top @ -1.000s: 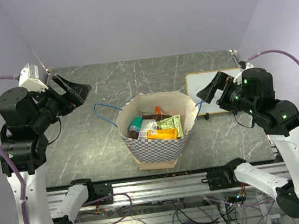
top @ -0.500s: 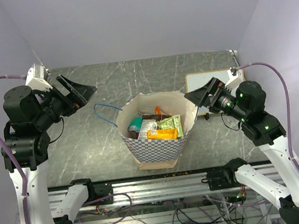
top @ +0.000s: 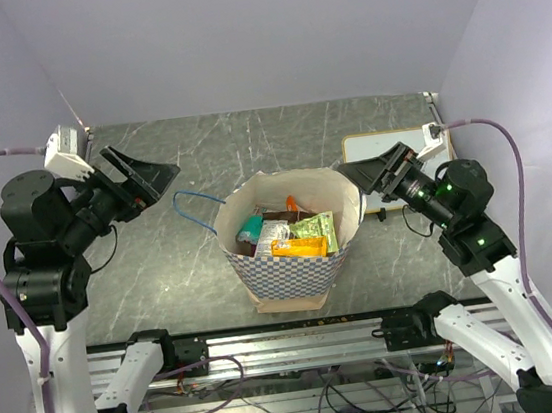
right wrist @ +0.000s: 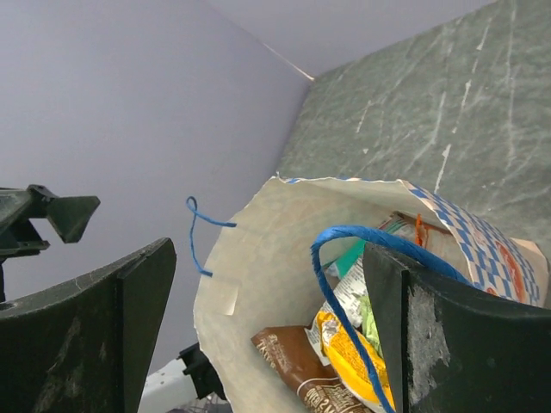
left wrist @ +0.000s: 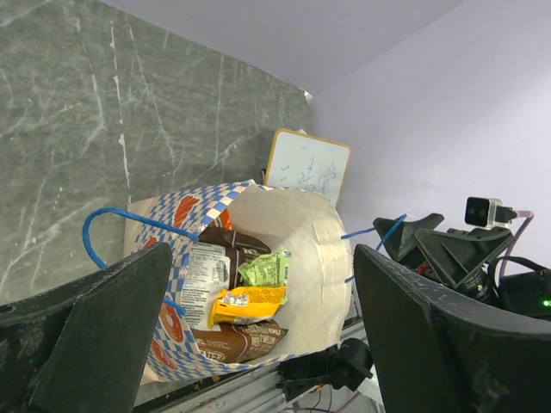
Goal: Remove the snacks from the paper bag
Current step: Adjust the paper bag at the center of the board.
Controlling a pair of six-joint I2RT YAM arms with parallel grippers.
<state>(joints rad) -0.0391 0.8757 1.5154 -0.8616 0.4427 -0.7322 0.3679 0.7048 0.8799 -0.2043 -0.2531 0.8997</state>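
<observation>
Paper bag (top: 289,270) first; where does it stand?

Upright on the grey marbled table (top: 163,271), about midway between the two arms and toward the near edge; its mouth gapes wide; the blue-and-white checked band runs round the lower part.

What lies beside it?

A small whiteboard (top: 369,147) lies flat to the right and a little behind, near the bag but apart from it.

And the arms?

The left gripper (top: 151,176) hangs above the table to the left of the bag, well clear of it; its jaws are spread wide and hold nothing. The right gripper (top: 358,178) hovers just beside the bag's right rim, partly over the whiteboard; it too is spread wide and empty.

Where are the snacks (top: 285,236)?

All inside the bag, piled together; a yellow-orange packet (top: 298,248) lies toward the near side with a green packet (top: 314,227) just behind it; a white printed packet (left wrist: 202,275) sits to their left; a dark brown bar (left wrist: 237,340) lies low against the wall.

The handles?

One thin blue cord handle (top: 191,212) loops out to the left above the table; the other (right wrist: 362,237) arches over the right rim.
</observation>
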